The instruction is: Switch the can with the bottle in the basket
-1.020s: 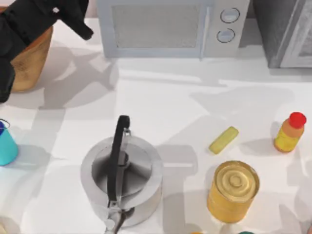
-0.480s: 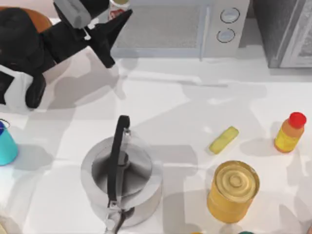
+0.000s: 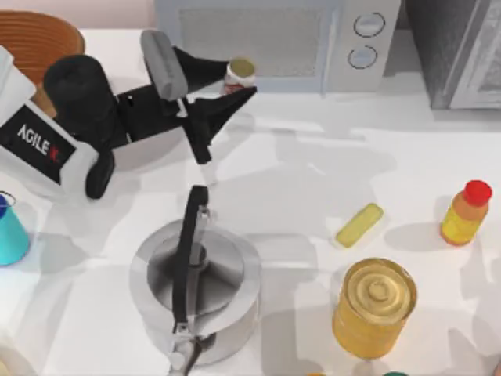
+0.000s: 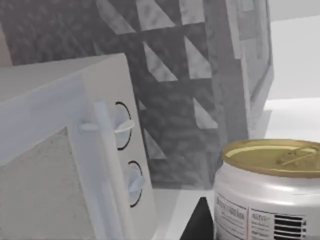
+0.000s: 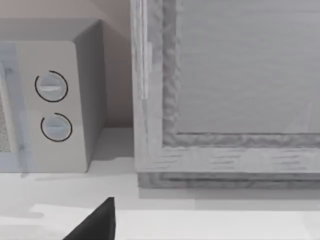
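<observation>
Left pincer point(image 3: 233, 88): clenched on the can, held above the tabletop near the front of the microwave, with one dark finger on each side of the can in the top view.
Can point(image 3: 239, 73): white with a red label and a dull gold top, upright in the grip; the left wrist view shows its gold lid and white wall close up point(image 4: 272, 185).
Basket point(image 3: 31, 39): brown wicker, at the far left corner of the tabletop, well apart from the can.
Bottle point(image 3: 465, 212): yellow-orange with a red cap, standing upright at the right edge of the tabletop, not yet in the basket.
Right arm: parked; its wrist camera faces the microwave's dials and a grey cabinet. Whether its pincer is released or clenched, I cannot tell.
Step in hand: the can looks to be out of the basket and being carried; I judge the first half of the swap under way.
Next move: set the can down upright on a bare patch of tabletop point(image 3: 313, 180), clear of the kettle point(image 3: 196, 286), then let go. The bottle must then be fetched to the basket.
</observation>
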